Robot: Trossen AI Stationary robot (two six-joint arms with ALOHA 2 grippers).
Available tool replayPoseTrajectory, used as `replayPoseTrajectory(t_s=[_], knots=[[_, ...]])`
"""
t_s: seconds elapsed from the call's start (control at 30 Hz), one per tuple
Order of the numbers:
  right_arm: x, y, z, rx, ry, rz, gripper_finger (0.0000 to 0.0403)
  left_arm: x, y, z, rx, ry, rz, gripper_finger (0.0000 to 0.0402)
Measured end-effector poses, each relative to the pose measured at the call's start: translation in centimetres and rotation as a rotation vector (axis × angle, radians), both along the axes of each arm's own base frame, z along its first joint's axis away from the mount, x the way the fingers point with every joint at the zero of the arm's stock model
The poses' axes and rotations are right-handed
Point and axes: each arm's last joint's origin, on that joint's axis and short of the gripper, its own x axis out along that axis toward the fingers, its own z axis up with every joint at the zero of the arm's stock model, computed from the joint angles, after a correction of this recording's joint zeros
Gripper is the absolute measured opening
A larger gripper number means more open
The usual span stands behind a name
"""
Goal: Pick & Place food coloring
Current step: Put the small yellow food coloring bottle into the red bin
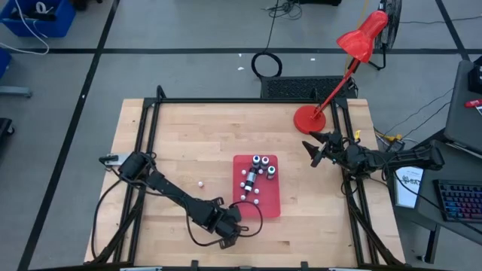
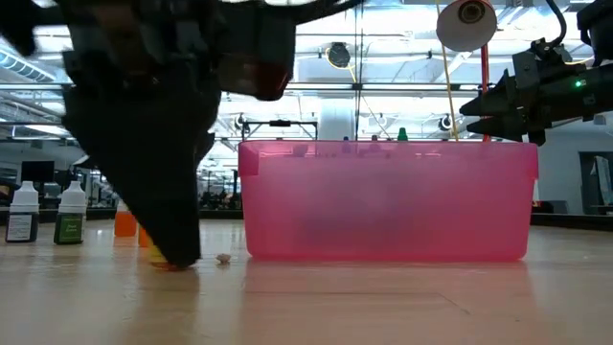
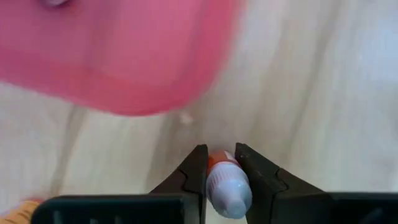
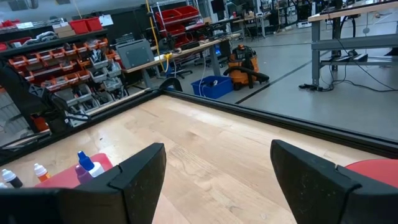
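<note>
- A small food coloring bottle (image 3: pixel 225 186) with a pale cap and an orange body lies pinched between the two fingers of the left gripper (image 3: pixel 221 171), cap toward the wrist.
- That left gripper (image 1: pixel 232 226) is low over the wood near the table's front edge, just off the front-left corner of the red tray (image 1: pixel 271 203).
- In the low view it shows as a big dark wedge (image 2: pixel 172 192) with its tip down at the table (image 1: pixel 188 143), a speck of orange at its foot.
- More bottles (image 1: pixel 259 172) sit in the tray, clustered toward its back end, with small white pieces (image 1: pixel 254 197) scattered toward its front.
- One white piece (image 1: pixel 201 183) lies loose on the wood to the left of the tray, well apart from the left gripper.
- From table height the tray (image 2: pixel 388 201) reads as a translucent pink tub, with a tiny pale bit (image 2: pixel 223 258) on the wood just beside the left gripper's tip.
- A few other bottles (image 2: pixel 23 213) stand at the far left in the low view.
- The right gripper (image 1: pixel 315 151) waits near the back-right corner, close to the red lamp's base (image 1: pixel 310 118), raised off the table.
- Its fingers (image 4: pixel 140 171) are spread wide with nothing between them.
</note>
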Motion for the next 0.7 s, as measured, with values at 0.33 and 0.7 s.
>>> replayPoseTrajectory(t_s=[0.33, 0.7], knots=[[0.0, 0.0, -0.1, 0.017, -0.001, -0.001, 0.0279, 1.1, -1.4, 7.4, 0.146, -0.041, -0.109, 0.0064], [0.0, 0.0, -0.1, 0.017, 0.000, -0.002, 0.0279, 4.7, 3.9, 11.5, 0.250, -0.120, -0.167, 0.0064]])
